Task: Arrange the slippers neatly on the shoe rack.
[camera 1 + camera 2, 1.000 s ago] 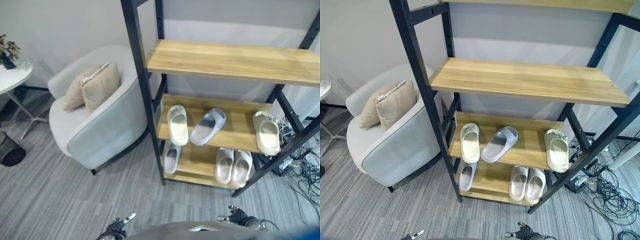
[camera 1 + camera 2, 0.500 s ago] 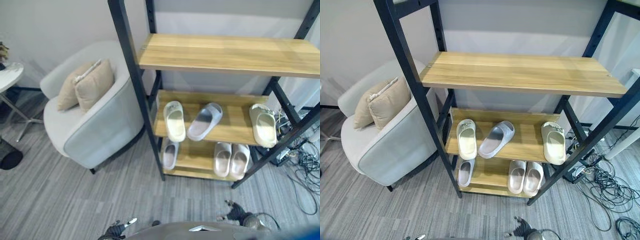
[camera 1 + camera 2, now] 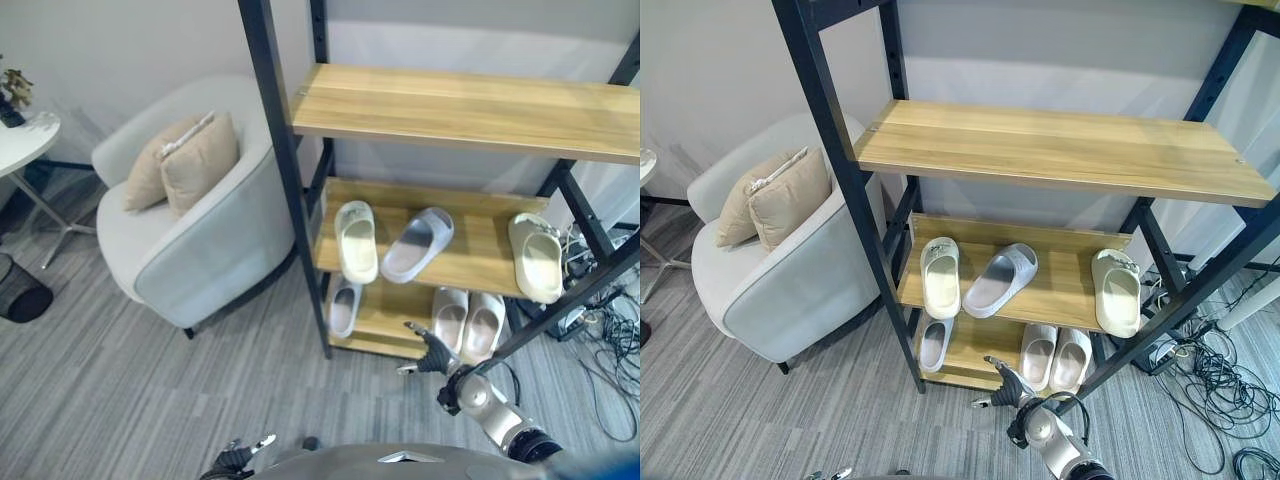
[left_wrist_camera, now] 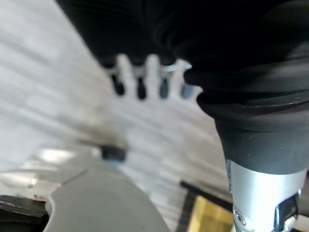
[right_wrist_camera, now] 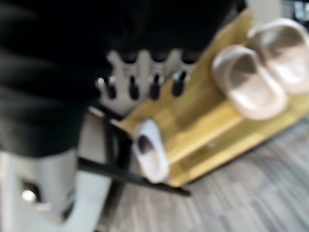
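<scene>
The right robot hand (image 3: 432, 355), fingers straight and holding nothing, hung at the lower centre-right of the left eye view, in front of the bottom shelf of the black-framed wooden shoe rack (image 3: 470, 105). On the middle shelf a cream foam slipper (image 3: 356, 240) lay straight. Just beside it, a grey foam slipper (image 3: 418, 243) lay skewed, and another cream slipper (image 3: 537, 257) sat apart at the right end. Below, a lone small grey slipper (image 3: 344, 308) sat at the left and a beige pair (image 3: 468, 318) sat side by side.

The skewed grey slipper looked the likeliest candidate for straightening; reaching it would mean passing between the shelves, clear of the dark diagonal brace (image 3: 560, 305) at the right.

The left robot hand (image 3: 238, 456) hung low at the bottom edge, fingers straight and empty. A light grey armchair with two tan cushions (image 3: 190, 165) stood left of the rack, well apart from the reach.
</scene>
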`<state>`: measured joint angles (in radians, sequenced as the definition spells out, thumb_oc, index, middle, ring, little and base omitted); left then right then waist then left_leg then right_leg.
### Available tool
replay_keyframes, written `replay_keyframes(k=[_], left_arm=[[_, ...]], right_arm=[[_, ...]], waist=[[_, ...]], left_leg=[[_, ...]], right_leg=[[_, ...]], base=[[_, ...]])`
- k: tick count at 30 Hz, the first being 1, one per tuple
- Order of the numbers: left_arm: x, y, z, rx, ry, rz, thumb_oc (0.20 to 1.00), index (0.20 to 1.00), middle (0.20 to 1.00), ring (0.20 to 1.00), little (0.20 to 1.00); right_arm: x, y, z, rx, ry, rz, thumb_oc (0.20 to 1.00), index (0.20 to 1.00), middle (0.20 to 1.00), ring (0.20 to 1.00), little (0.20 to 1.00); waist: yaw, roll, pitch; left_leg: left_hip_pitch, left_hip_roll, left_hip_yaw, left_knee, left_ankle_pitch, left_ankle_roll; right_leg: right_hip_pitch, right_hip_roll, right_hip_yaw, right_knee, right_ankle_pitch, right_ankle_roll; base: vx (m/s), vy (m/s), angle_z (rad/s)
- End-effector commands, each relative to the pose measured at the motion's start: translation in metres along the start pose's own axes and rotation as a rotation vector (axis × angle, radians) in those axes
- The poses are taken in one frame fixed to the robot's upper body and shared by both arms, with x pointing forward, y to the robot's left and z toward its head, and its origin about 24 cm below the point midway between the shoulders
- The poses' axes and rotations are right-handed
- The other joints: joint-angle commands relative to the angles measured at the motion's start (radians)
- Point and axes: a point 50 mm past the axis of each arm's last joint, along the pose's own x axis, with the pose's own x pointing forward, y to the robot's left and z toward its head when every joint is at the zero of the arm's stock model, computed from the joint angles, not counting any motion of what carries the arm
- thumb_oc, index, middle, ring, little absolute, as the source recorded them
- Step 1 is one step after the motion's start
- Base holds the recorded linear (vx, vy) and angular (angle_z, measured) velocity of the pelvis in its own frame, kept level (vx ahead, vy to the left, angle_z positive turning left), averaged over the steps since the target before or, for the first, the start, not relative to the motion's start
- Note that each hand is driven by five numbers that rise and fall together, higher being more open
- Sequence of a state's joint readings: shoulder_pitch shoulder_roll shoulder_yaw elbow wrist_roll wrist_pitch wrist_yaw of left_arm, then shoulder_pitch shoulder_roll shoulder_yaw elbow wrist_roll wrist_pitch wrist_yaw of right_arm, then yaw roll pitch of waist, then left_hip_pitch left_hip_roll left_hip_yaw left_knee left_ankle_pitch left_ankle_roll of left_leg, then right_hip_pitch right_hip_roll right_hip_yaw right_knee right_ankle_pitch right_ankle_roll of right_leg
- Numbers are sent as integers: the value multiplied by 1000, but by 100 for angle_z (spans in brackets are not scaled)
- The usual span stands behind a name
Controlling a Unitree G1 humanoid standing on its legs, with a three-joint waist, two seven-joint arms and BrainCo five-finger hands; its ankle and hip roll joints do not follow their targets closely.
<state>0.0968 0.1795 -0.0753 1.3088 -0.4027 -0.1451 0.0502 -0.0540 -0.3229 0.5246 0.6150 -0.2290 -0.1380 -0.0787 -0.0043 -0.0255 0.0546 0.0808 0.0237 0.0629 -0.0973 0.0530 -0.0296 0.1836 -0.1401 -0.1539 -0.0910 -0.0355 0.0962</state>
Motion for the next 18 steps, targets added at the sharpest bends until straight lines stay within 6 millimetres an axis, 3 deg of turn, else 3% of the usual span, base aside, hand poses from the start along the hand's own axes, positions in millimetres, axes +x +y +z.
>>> replay_keyframes(k=[1, 4, 10, 18], left_arm=[[3, -10, 16, 15, -44, -3, 1000, 1000, 1000, 1000, 1000], [3, -8, 15, 19, -37, 2, 1000, 1000, 1000, 1000, 1000], [4, -9, 17, 22, -45, 1, 1000, 1000, 1000, 1000, 1000], [3, -11, 17, 32, -55, 1, 1000, 1000, 1000, 1000, 1000]], right_arm=[[16, -17, 54, -51, -235, -26, 1000, 1000, 1000, 1000, 1000], [14, -26, 82, -63, -358, -37, 1000, 1000, 1000, 1000, 1000], [8, -43, 105, -64, -472, -97, 1000, 1000, 1000, 1000, 1000], [4, -80, 103, -105, -458, -329, 1000, 1000, 1000, 1000, 1000]], waist=[[23, -2, 4], [29, -7, 8], [36, -13, 13], [40, -16, 11]], left_leg=[[-24, 54, 18, 10, -47, -46], [-25, 57, 15, 10, -44, -46], [-29, 59, 5, 10, -42, -46], [-34, 62, -2, 10, -41, -44]], right_leg=[[-37, -63, -24, 4, 40, 71], [-34, -58, -24, 4, 38, 67], [-35, -51, -29, 8, 34, 64], [-35, -45, -33, 10, 29, 62]], base=[[0, 0, 0], [0, 0, 0], [12, -3, 7], [13, -2, 1]])
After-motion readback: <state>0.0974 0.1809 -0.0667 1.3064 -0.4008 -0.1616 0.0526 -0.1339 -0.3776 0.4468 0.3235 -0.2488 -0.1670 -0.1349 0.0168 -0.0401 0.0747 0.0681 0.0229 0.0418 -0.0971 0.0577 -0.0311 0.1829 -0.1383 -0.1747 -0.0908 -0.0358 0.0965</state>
